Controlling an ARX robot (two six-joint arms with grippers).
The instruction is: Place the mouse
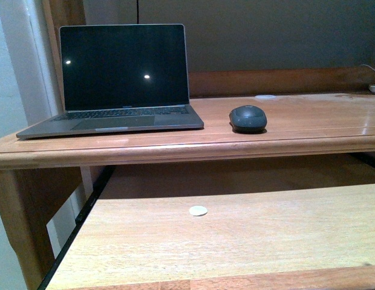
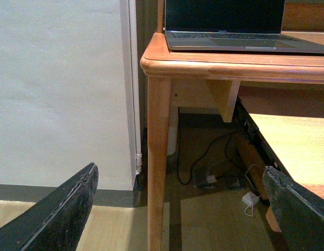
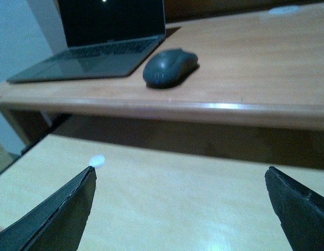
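The mouse (image 1: pixel 248 118) sits on the top of the desk (image 1: pixel 320 124), close to its front edge and about midway along it. It lies just beside the front right corner of the laptop (image 1: pixel 124 72) without touching it. Neither arm shows in the front view, so the wrist cameras have to place them. The right gripper (image 3: pixel 180 172) has its jaws spread wide with nothing between them, and it hangs low over the pull-out shelf (image 1: pixel 248 248) under the desk top. From there the mouse (image 3: pixel 170 67) is ahead of the jaws and above them, past the rounded front edge, and roughly in line with the gap between the two fingers. The left gripper (image 2: pixel 180 168) is just as wide open and empty, but it faces the front left corner of the desk and the leg (image 2: pixel 158 157) beneath it. Only the laptop (image 2: pixel 224 21) shows in its view, not the mouse. The right arm is therefore the nearer one, and I judge any reach would have to rise over the front edge before closing in. The mouse's long axis seems to run slantwise from the front edge toward the back right corner. The right wrist view is soft, though, so I would not lean on that angle. A small white disc (image 1: pixel 198 211) lies on the shelf, well apart from the mouse.
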